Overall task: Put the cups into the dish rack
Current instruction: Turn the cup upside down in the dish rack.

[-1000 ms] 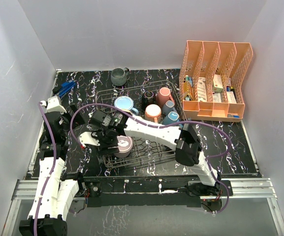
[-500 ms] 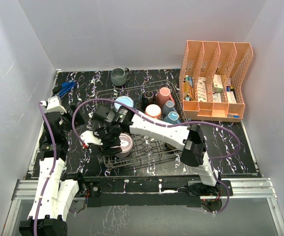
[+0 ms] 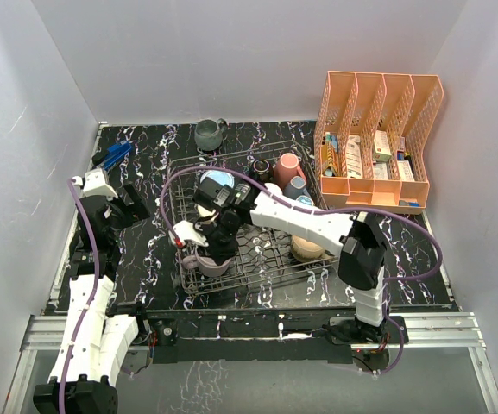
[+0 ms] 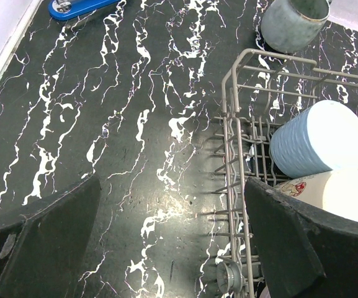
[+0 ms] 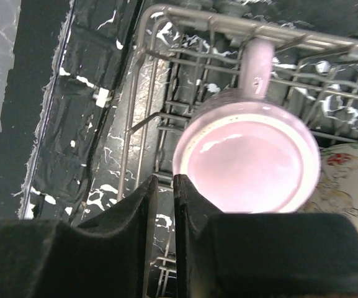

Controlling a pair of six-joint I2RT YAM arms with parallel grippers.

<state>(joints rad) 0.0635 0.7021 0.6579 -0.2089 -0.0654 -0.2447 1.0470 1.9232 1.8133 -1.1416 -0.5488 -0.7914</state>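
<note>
Several mugs sit in the wire rack (image 3: 266,259) at the middle of the dark marbled table (image 3: 412,259): a light-blue mug (image 3: 218,183) upside down at the far left, a black mug (image 3: 261,168) and a pink mug (image 3: 287,164) near the far right corner with bluish ones just beside them, and a tan mug (image 3: 307,247) partly under the right arm. A mauve mug (image 5: 247,161) rests in the near left corner of the rack, its handle pointing at the rack's rim. The right gripper (image 5: 164,186) hangs just above this mug's edge with its fingers pressed almost together and nothing between them — it holds no mug. The left gripper (image 4: 172,248) hovers over bare table just outside the rack's left wall, its fingers spread wide and empty. One grey mug (image 3: 208,134) stands on the table beyond the rack's far side, apart from it. A blue object (image 3: 115,155) lies at the table's far left corner, and an orange file tray (image 3: 378,95) stands to the right of the rack.
</note>
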